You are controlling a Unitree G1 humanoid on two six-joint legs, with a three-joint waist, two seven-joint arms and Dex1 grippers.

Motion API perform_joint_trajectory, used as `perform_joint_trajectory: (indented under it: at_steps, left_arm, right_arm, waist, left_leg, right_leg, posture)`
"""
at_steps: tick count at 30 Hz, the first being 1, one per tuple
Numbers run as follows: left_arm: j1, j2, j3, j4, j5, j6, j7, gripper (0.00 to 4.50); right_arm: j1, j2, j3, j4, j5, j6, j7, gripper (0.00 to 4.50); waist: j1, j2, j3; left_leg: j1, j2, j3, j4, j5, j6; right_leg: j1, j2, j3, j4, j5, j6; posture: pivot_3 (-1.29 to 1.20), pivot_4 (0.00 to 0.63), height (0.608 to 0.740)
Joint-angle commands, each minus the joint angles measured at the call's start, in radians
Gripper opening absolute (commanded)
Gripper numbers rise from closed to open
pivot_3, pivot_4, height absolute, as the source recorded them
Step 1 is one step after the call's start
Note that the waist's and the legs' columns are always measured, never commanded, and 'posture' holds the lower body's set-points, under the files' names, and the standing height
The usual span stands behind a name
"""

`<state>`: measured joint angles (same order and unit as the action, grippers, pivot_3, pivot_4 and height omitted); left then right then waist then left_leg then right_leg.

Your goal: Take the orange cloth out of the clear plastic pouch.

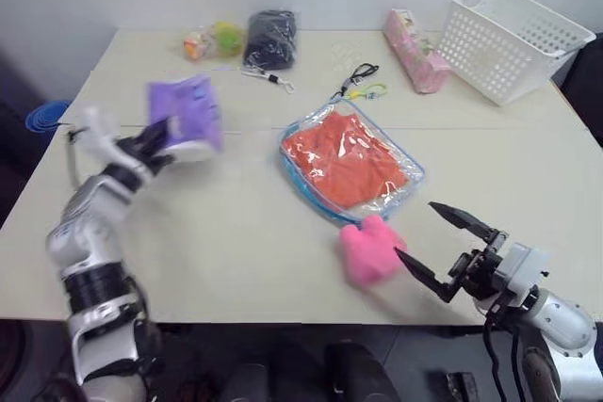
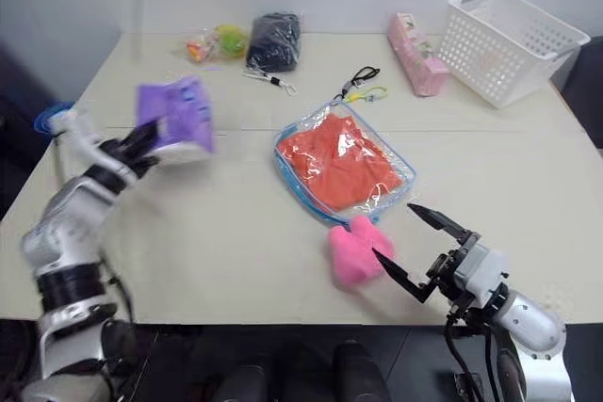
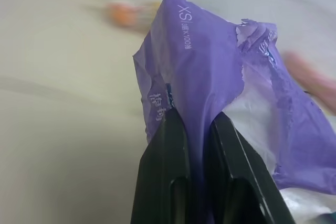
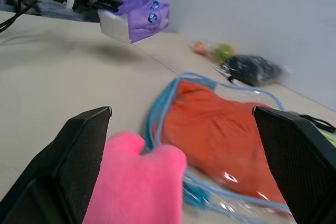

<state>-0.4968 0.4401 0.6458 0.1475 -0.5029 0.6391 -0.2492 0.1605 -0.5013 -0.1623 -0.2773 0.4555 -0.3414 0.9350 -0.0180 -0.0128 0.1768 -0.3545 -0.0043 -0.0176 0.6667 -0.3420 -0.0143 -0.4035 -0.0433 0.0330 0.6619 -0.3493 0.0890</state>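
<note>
The orange cloth (image 1: 344, 162) lies wrinkled inside the clear plastic pouch (image 1: 407, 187), which rests flat at the middle of the table with its light blue trim all around. My right gripper (image 1: 415, 230) stands open near the table's front edge, just right of a pink plush (image 1: 369, 249) that touches the pouch's near corner. In the right wrist view the cloth (image 4: 220, 135) shows between the two spread fingers (image 4: 79, 156). My left gripper (image 1: 162, 141) is off to the left, above the table, shut on a purple and white plastic pack (image 1: 186, 115).
A white lattice basket (image 1: 509, 40) stands at the back right, with a pink packet (image 1: 415, 49) beside it. A black bundle (image 1: 271, 38), a bag of small toys (image 1: 212, 41) and a lanyard (image 1: 358, 82) lie along the back.
</note>
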Motion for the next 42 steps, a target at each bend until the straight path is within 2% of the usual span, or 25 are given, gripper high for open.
perform_joint_trajectory:
  at_steps: [1, 2, 4, 6, 9, 14, 18, 20, 22, 24, 25, 28, 32, 34, 39, 42]
  left_arm:
    - [0.085, 0.076, 0.092, -0.027, 0.056, 0.009, 0.139, 0.12]
    - [0.102, 0.085, 0.118, -0.015, 0.057, -0.003, 0.165, 0.12]
    - [0.12, 0.096, 0.142, -0.008, 0.028, -0.014, 0.151, 0.86]
    - [0.116, 0.097, 0.153, -0.009, 0.001, -0.02, 0.134, 1.41]
    - [0.113, 0.152, 0.092, -0.006, -0.012, 0.003, 0.031, 2.36]
    - [0.102, 0.316, -0.055, 0.068, 0.083, -0.144, -0.167, 3.87]
    - [0.04, 0.398, -0.157, 0.113, 0.124, -0.336, -0.346, 3.87]
    - [-0.004, 0.407, -0.228, 0.12, 0.136, -0.448, -0.464, 3.87]
    - [-0.055, 0.386, -0.315, 0.122, 0.15, -0.567, -0.585, 3.87]
    - [-0.105, 0.361, -0.434, 0.176, 0.209, -0.707, -0.708, 4.21]
    - [-0.152, 0.338, -0.523, 0.242, 0.272, -0.82, -0.782, 4.41]
    - [-0.348, 0.233, -0.708, 0.523, 0.436, -1.074, -0.87, 4.46]
    - [-0.557, 0.12, -0.817, 0.871, 0.592, -1.259, -0.791, 4.46]
    - [-0.65, 0.076, -0.913, 0.994, 0.74, -1.321, -0.644, 4.46]
    - [-0.768, 0.019, -1.041, 1.129, 0.936, -1.336, -0.413, 4.46]
    - [-0.798, -0.015, -1.066, 1.157, 0.981, -1.339, -0.343, 3.85]
  right_arm:
    - [-0.044, -0.01, 0.048, 0.028, 0.014, -0.03, 0.075, 4.5]
    - [-0.056, -0.011, 0.059, 0.045, 0.01, -0.037, 0.092, 4.5]
    - [-0.074, -0.01, 0.069, 0.074, 0.004, -0.047, 0.111, 4.5]
    - [-0.082, -0.007, 0.07, 0.09, 0.003, -0.053, 0.116, 4.5]
    - [-0.083, -0.012, 0.066, 0.1, -0.009, -0.053, 0.111, 4.5]
    - [-0.049, -0.033, 0.031, 0.087, -0.015, -0.04, 0.093, 4.5]
    - [0.026, -0.06, -0.017, 0.048, -0.003, -0.027, 0.072, 4.5]
    - [0.069, -0.066, -0.052, 0.038, 0.0, -0.03, 0.058, 4.5]
    - [0.106, -0.064, -0.091, 0.035, 0.001, -0.035, 0.04, 4.5]
    - [0.136, -0.065, -0.12, 0.032, -0.001, -0.039, 0.028, 4.5]
    - [0.156, -0.065, -0.136, 0.027, -0.003, -0.041, 0.021, 4.5]
    - [0.213, -0.064, -0.179, -0.01, -0.006, -0.039, 0.0, 4.5]
    - [0.264, -0.057, -0.209, -0.064, -0.007, -0.032, -0.034, 4.5]
    - [0.312, -0.043, -0.227, -0.118, -0.01, -0.025, -0.064, 4.5]
    - [0.393, -0.008, -0.251, -0.195, -0.029, -0.022, -0.126, 4.5]
    - [0.432, 0.015, -0.253, -0.222, -0.044, -0.027, -0.153, 4.5]
  waist:
    - [0.012, -0.001, 0.0]
    - [0.021, -0.002, -0.001]
    - [0.036, -0.004, -0.001]
    - [0.046, -0.004, -0.001]
    - [0.045, -0.004, -0.002]
    - [0.03, -0.004, -0.002]
    - [0.017, -0.004, -0.001]
    - [0.017, -0.004, -0.001]
    - [0.021, -0.003, -0.001]
    - [0.022, -0.003, -0.001]
    - [0.022, -0.003, -0.002]
    - [0.029, -0.002, -0.001]
    - [0.024, -0.004, 0.0]
    - [0.016, -0.005, 0.0]
    - [0.018, -0.005, 0.0]
    - [0.022, -0.005, 0.001]
  left_leg:
    - [0.0, -0.001, 0.0, 0.0, 0.0, 0.0]
    - [0.0, -0.001, 0.0, 0.0, 0.0, 0.001]
    - [0.0, -0.001, -0.001, 0.001, -0.001, 0.001]
    - [0.0, -0.001, -0.002, 0.001, -0.001, 0.002]
    - [0.0, -0.002, -0.003, 0.001, -0.001, 0.002]
    - [0.001, -0.001, -0.003, -0.001, -0.001, 0.002]
    - [0.001, -0.001, -0.002, -0.002, -0.001, 0.002]
    - [0.001, -0.001, -0.002, -0.002, -0.001, 0.002]
    - [0.001, -0.002, -0.002, -0.002, -0.001, 0.002]
    - [0.001, -0.002, -0.002, -0.002, -0.001, 0.002]
    - [0.001, -0.002, -0.001, -0.002, -0.001, 0.002]
    - [0.002, -0.002, 0.0, -0.002, -0.001, 0.002]
    - [0.001, -0.002, 0.003, 0.0, -0.002, 0.005]
    - [0.001, -0.001, 0.004, -0.001, -0.003, 0.006]
    - [0.0, -0.001, 0.004, -0.002, -0.003, 0.007]
    - [0.0, -0.002, 0.004, -0.002, -0.003, 0.007]
  right_leg:
    - [0.0, -0.001, 0.0, -0.001, 0.0, 0.0]
    - [0.001, -0.001, 0.0, -0.001, 0.0, 0.0]
    - [0.002, -0.002, -0.002, -0.002, 0.0, 0.0]
    - [0.003, -0.002, -0.002, -0.003, 0.0, 0.0]
    - [0.005, -0.003, -0.004, -0.004, 0.0, 0.0]
    - [0.005, -0.002, -0.004, -0.004, 0.0, 0.0]
    - [0.005, -0.002, -0.004, -0.005, 0.0, -0.001]
    - [0.005, -0.003, -0.004, -0.005, 0.0, -0.001]
    - [0.005, -0.003, -0.004, -0.006, 0.0, -0.001]
    - [0.006, -0.003, -0.004, -0.007, 0.0, -0.001]
    - [0.006, -0.003, -0.003, -0.007, 0.0, -0.001]
    - [0.007, -0.001, -0.003, -0.006, 0.0, -0.001]
    - [0.005, 0.002, -0.001, -0.005, 0.0, 0.0]
    - [0.005, 0.002, 0.0, -0.004, 0.0, 0.0]
    - [0.003, 0.001, 0.001, -0.003, 0.001, 0.001]
    - [0.003, 0.001, 0.001, -0.003, 0.001, 0.001]
  posture:
    - [0.0, 0.15, 0.74]
    - [0.0, 0.15, 0.74]
    - [0.0, 0.15, 0.74]
    - [0.0, 0.15, 0.74]
    - [0.0, 0.15, 0.74]
    - [0.0, 0.15, 0.74]
    - [0.0, 0.15, 0.74]
    - [0.0, 0.15, 0.74]
    - [0.0, 0.15, 0.74]
    - [0.0, 0.15, 0.74]
    - [0.0, 0.15, 0.74]
    - [0.0, 0.15, 0.74]
    - [0.0, 0.15, 0.74]
    - [0.0, 0.15, 0.74]
    - [0.0, 0.15, 0.74]
    - [0.0, 0.15, 0.74]
